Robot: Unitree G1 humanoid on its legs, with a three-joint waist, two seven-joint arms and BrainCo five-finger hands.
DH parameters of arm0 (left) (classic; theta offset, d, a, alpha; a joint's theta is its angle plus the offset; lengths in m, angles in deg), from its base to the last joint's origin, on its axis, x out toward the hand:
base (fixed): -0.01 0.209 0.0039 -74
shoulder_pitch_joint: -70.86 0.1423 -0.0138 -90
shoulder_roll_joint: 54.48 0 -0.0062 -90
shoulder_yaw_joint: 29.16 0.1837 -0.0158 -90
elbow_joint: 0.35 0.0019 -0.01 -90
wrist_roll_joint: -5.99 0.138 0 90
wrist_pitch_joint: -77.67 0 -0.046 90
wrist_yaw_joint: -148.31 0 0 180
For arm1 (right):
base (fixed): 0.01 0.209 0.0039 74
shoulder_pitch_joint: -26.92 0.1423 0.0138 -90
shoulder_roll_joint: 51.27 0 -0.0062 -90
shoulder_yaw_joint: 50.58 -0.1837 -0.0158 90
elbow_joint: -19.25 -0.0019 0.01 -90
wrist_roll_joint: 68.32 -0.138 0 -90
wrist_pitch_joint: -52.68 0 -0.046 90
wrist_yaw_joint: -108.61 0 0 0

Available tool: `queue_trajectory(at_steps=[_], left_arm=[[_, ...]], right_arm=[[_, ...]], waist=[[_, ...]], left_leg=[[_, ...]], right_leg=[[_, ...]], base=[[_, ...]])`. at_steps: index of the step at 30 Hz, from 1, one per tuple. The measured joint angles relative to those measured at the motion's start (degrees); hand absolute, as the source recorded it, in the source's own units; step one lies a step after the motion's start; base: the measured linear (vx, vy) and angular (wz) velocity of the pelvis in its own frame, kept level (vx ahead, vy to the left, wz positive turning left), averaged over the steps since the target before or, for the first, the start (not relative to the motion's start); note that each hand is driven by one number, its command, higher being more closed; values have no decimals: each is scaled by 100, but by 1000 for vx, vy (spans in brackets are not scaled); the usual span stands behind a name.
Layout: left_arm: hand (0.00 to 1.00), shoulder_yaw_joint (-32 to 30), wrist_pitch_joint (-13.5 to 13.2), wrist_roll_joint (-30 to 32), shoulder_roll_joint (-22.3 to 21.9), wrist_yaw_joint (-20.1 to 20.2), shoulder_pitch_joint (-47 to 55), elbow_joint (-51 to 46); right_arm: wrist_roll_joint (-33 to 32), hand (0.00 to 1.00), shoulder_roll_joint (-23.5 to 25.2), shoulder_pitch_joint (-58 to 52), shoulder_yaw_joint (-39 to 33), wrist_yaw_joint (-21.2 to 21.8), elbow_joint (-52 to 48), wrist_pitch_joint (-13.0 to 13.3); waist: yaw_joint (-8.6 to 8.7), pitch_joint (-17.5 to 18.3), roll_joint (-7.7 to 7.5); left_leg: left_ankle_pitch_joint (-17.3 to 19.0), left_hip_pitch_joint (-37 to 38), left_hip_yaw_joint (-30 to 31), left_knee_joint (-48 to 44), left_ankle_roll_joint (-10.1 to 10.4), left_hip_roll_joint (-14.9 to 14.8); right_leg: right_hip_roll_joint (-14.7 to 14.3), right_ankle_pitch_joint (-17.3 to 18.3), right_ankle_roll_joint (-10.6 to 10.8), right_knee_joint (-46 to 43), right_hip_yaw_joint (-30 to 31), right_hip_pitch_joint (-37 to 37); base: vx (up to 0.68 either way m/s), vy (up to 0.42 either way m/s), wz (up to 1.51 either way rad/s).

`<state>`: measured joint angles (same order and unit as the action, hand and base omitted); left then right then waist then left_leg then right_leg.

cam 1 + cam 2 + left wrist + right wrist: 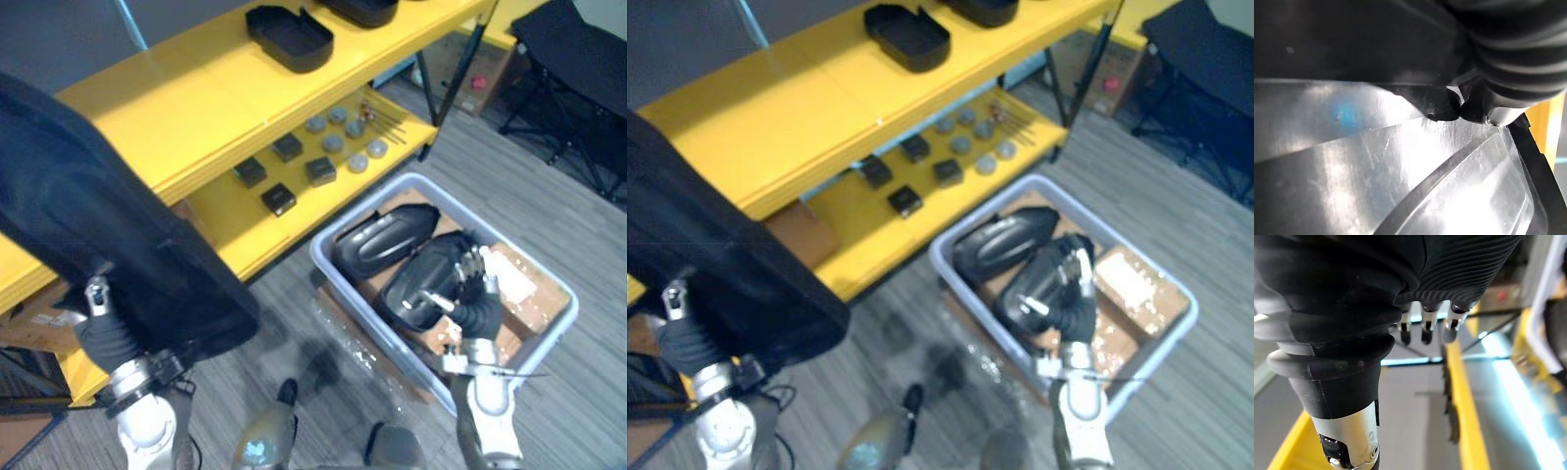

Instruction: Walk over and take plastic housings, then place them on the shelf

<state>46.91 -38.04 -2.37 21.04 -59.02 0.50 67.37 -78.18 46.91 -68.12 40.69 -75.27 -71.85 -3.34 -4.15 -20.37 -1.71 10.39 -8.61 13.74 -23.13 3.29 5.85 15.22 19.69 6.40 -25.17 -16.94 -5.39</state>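
Left eye view: a big housing (pixel 118 225) covers the left of the frame, at the left hand (pixel 103 333); its fingers are hidden, so I cannot tell its grip. Right of centre, the right hand (pixel 477 289) hangs over 2 binned housings (pixel 387 240) in a bin (pixel 416 182). A shelf housing (pixel 289 37) lies on the shelf (pixel 176 108), top middle.

Right wrist view: fingers (pixel 1425 330) relaxed, holding nothing.

No legible text, no label, number or sign readable on the yellow shelf (pixel 196 108), grey bin (pixel 372 206), black housings (pixel 387 240)
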Motion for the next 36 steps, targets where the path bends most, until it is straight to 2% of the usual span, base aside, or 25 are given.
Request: queue_trajectory(at_steps=[1,2,3,4,5,6,7,8,10,11,12,13,14,15,16,17,18,19,22,26,28,30,33,34,36], left_arm=[[100,-116,2,24,-1,-16,59,-27],[100,-161,1,57,-4,-21,54,-33],[100,-216,4,62,1,-2,60,-36],[100,-215,4,63,24,27,51,-38],[100,-227,5,57,45,122,8,-127],[100,-225,4,52,41,154,7,-200],[100,-213,-5,49,44,171,-4,-307],[100,-183,-10,43,42,171,-50,-346],[100,-97,-8,26,33,188,-77,-343],[100,-56,-8,21,19,234,-51,-342],[100,-41,-7,0,21,273,-41,-342],[100,-5,-7,-21,26,344,-42,-344],[100,28,-6,-19,36,353,-38,-345],[100,101,-4,-12,41,357,-36,-341],[100,215,-1,-4,19,356,-24,-339],[100,384,1,26,22,366,-11,-336],[100,426,0,48,20,380,-9,-336],[100,497,4,70,28,397,-38,-333],[100,632,5,172,31,385,-171,-243],[100,678,2,198,61,284,-268,-36],[100,874,2,200,166,135,-264,61],[100,1054,17,275,240,-21,-238,130],[100,1099,83,437,249,-132,-170,134],[100,1149,166,444,262,-130,-179,138],[100,1262,287,439,267,-109,-144,177]], right_arm=[[-6,0,27,135,4,-3,69,8],[-3,0,22,211,6,-6,113,12],[0,0,40,388,119,-61,266,17],[-1,0,66,401,173,-96,266,18],[0,0,102,453,300,-121,275,18],[3,0,109,486,343,-121,277,18],[23,0,146,556,487,-116,318,18],[81,0,153,616,651,-98,387,18],[149,0,168,646,834,-34,414,17],[166,0,171,655,944,15,410,17],[162,0,171,653,1000,24,400,17],[154,0,167,640,1120,39,377,18],[141,0,165,638,1186,63,377,18],[103,0,160,628,1271,120,377,18],[87,0,135,629,1350,147,376,18],[55,0,92,627,1438,131,380,16],[24,0,72,629,1483,130,380,15],[-76,0,65,628,1562,128,381,14],[-178,0,48,566,1593,137,366,6],[-281,0,94,377,1703,245,266,-4],[-305,0,89,272,1729,414,175,-4],[-449,0,75,285,1752,618,173,-2],[-684,0,70,296,1799,852,172,0],[-741,0,72,306,1802,929,172,-1],[-720,0,59,340,1797,1004,172,-11]], waist=[[-9,10,-24],[-11,-1,-27],[-88,14,4],[-84,16,-4],[-97,27,-30],[-105,29,-32],[-125,16,8],[-148,34,-9],[-169,28,8],[-231,32,6],[-263,34,9],[-280,53,4],[-280,73,-30],[-275,136,-136],[-272,162,-125],[-269,181,-24],[-270,192,17],[-171,220,84],[-135,224,89],[-136,282,36],[-132,322,-32],[-127,338,-24],[-113,453,-11],[-70,460,-2],[22,474,26]], left_leg=[[188,-48,-32,-273,-122,25],[282,-68,-14,-380,-97,23],[401,-144,164,-660,-96,69],[409,-142,268,-706,-109,96],[421,-115,483,-735,-136,134],[412,-93,586,-720,-149,137],[389,-32,834,-674,-187,97],[369,44,1032,-592,-217,86],[366,214,1251,-463,-232,54],[376,325,1260,-359,-249,-4],[376,368,1255,-307,-248,-34],[386,369,1245,-265,-252,-54],[430,370,1221,-261,-238,-15],[523,370,1181,-291,-230,63],[628,371,1091,-329,-210,38],[680,337,1011,-349,-164,-95],[669,304,915,-343,-145,-169],[633,212,724,-320,-86,-308],[597,350,333,-185,-33,-455],[544,482,111,168,-55,-479],[428,571,61,417,-48,-449],[359,764,94,612,-21,-439],[207,839,197,827,54,-420],[81,860,220,937,177,-394],[-134,868,113,1073,154,-336]], right_leg=[[3,-12,58,-17,-118,-143],[-32,-27,64,-223,-106,-147],[-29,-207,-235,-1016,79,154],[-48,-340,-387,-1276,157,256],[-94,-706,-492,-1676,312,450],[-137,-924,-524,-1860,388,551],[-279,-874,-526,-2090,574,699],[-509,-412,-428,-1859,746,746],[-859,-177,-378,-1234,874,793],[-1042,-169,-371,-828,985,953],[-1102,-189,-354,-618,992,1043],[-1194,-390,-354,47,1026,1183],[-1202,-551,-381,367,1091,1191],[-1181,-865,-364,591,1190,1180],[-1187,-1313,-337,672,1228,1153],[-1250,-1427,-375,789,1173,1127],[-1265,-1472,-379,867,1117,1112],[-1292,-1583,-407,970,984,1084],[-1329,-1644,-438,1118,958,900],[-1301,-1720,-411,1405,1110,808],[-1241,-1745,-403,1512,1101,785],[-1213,-1743,-405,1621,1058,601],[-1153,-1714,-445,1718,826,465],[-1076,-1688,-459,1753,581,337],[-937,-1577,-451,1748,129,109]], base=[[118,79,33],[120,64,52],[75,53,52],[111,104,83],[126,86,74],[180,51,83],[155,-16,78],[146,-34,77],[124,-69,59],[107,-88,29],[93,-136,9],[69,-122,9],[71,-126,15],[92,-148,11],[105,-163,5],[104,-156,-1],[94,-90,13],[107,-68,23],[129,-43,7],[64,31,-19],[59,32,1],[76,8,12],[54,-17,45],[35,-24,107],[22,-25,134]])
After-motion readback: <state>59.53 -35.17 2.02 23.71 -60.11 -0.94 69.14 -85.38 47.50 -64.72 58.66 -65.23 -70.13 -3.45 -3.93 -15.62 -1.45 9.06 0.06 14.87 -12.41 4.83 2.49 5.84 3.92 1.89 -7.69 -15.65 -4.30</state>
